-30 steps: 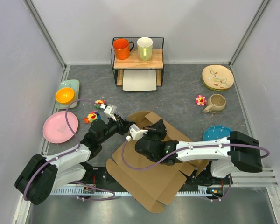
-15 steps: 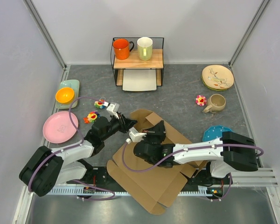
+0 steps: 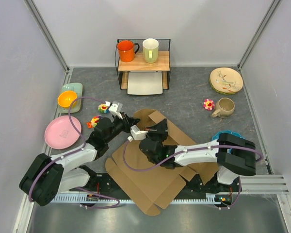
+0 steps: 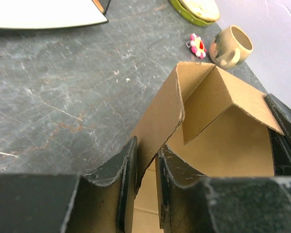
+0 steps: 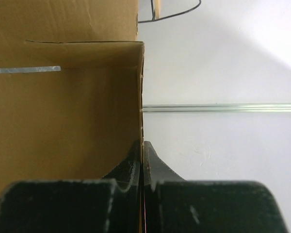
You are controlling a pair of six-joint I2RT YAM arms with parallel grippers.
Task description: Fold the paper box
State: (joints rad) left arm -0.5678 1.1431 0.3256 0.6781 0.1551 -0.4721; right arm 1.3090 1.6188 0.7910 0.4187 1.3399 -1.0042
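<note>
The paper box (image 3: 150,179) lies in the middle of the desk (image 3: 189,92) towards the near edge. It is mostly a flat brown sheet, with its far end raised into a corner of upright walls. The left end effector (image 4: 146,153) has its jaws narrow, clamped on the top edge of one raised wall. The right end effector (image 5: 142,149) has its fingers pressed together on the thin edge of a neighbouring panel, seen edge-on from its wrist.

The step in hand looks to be standing these walls up and squaring them at the corner. To do it well, both grips should hold firm while each wall turns about its crease and does not bend between creases. The arms should move together, so that neither drags the sheet across the desk or tears the corner. The inner flap at that corner should slide behind the wall, not buckle.

Two flower toys (image 3: 95,121) lie just beside the left arm, with a pink plate (image 3: 62,132) and an orange bowl (image 3: 67,99) further left. A blue plate (image 3: 218,137) sits partly hidden by the right arm, and a beige mug (image 3: 225,107) stands beyond it. The wooden shelf (image 3: 143,62) stands well apart at the back. The toys and the blue plate are the nearest things that an elbow or the sliding sheet could knock
</note>
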